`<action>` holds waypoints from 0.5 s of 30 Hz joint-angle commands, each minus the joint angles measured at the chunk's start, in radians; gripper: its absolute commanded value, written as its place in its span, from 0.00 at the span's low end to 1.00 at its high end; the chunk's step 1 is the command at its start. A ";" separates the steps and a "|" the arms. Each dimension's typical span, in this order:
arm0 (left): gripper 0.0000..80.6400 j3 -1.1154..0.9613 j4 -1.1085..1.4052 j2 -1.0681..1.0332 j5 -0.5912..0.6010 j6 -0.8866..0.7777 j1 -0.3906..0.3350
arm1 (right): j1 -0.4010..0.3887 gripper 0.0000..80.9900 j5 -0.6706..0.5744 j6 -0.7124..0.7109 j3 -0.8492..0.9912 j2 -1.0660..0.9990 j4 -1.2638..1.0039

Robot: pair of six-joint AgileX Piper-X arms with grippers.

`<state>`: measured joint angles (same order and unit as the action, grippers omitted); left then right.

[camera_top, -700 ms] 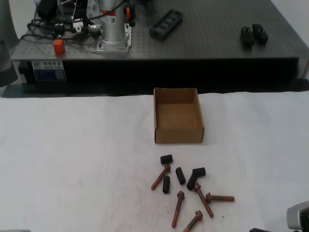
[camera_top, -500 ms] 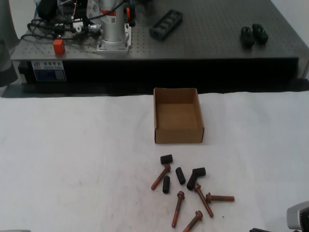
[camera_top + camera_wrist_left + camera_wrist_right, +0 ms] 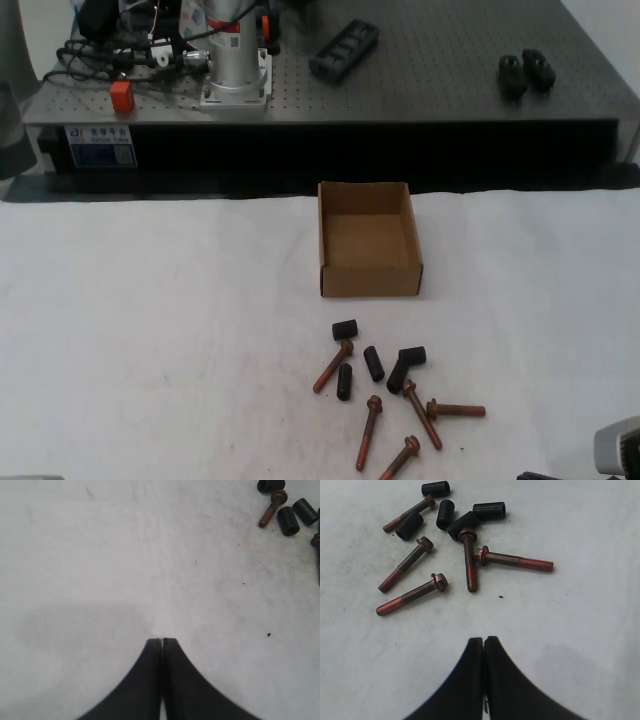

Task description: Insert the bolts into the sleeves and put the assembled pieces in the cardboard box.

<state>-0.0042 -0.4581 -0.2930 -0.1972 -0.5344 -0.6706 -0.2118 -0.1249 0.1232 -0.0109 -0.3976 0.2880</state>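
Several copper-coloured bolts (image 3: pixel 369 431) and several short black sleeves (image 3: pixel 373 363) lie loose on the white cloth, just in front of an open cardboard box (image 3: pixel 368 286) that has nothing in it. In the right wrist view the bolts (image 3: pixel 412 596) and sleeves (image 3: pixel 445 514) are spread ahead of my right gripper (image 3: pixel 484 640), whose black fingers are pressed together with nothing between them. My left gripper (image 3: pixel 162 641) is also shut and holds nothing, above bare cloth. A bolt (image 3: pixel 272 508) and sleeves (image 3: pixel 288 520) sit far off at one corner of its view.
A dark perforated bench (image 3: pixel 420 70) runs behind the cloth, carrying cables, a metal post (image 3: pixel 236 55), an orange block (image 3: pixel 121 95) and small black parts (image 3: pixel 525 72). A grey arm part (image 3: pixel 617 447) shows at the near right corner. White cloth extends widely to the left.
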 commanded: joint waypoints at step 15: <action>0.03 -0.001 0.178 0.006 0.174 -0.011 0.000 | -0.001 0.10 -0.026 0.282 0.011 -0.003 -0.315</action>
<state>-0.0042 -0.3657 -0.2930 -0.0875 -0.5344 -0.6706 -0.2118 -0.1445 0.3950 -0.0085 -0.3976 0.0256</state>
